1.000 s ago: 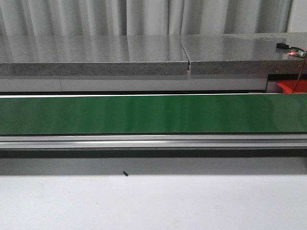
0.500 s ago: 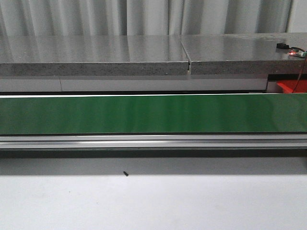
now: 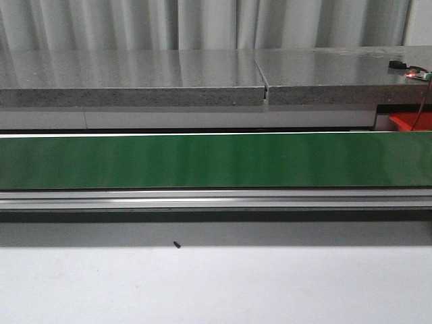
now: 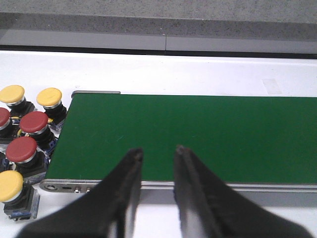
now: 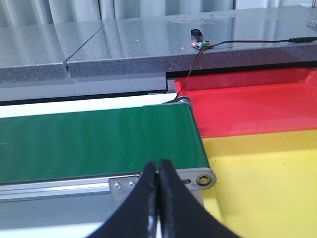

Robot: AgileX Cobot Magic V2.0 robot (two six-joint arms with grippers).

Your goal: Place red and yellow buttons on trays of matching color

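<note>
Left wrist view first: the black left gripper (image 4: pixel 157 151) hangs over the near edge of the long green conveyor belt (image 4: pixel 193 136), jaws parted with a clear gap and nothing between them. The cluster of round-capped push buttons sits off the belt's end, beside the gripper and apart from it: a red button (image 4: pixel 21 148) nearest the belt frame, another red button (image 4: pixel 33 122) behind it, a yellow button (image 4: pixel 49 96) and a second yellow button (image 4: pixel 12 93) further back, one more yellow button (image 4: pixel 10 184) closest to the camera. A further red cap is cut off at the picture's edge. The caps look smooth and domed on dark bodies.

Over to the right wrist: the black right gripper (image 5: pixel 158 163) has its fingers pressed together, holding nothing, poised above the belt's silver metal end bracket (image 5: pixel 200 178). Just past the belt end lie the glossy red plastic tray (image 5: pixel 257 106) and, touching it, the yellow plastic tray (image 5: pixel 267 178), both running out of frame.

From the front, only the belt, its aluminium rail (image 3: pixel 216 199), the speckled grey stone counter (image 3: pixel 135 77) and a corner of the red tray show; neither arm nor any button is visible there
</note>
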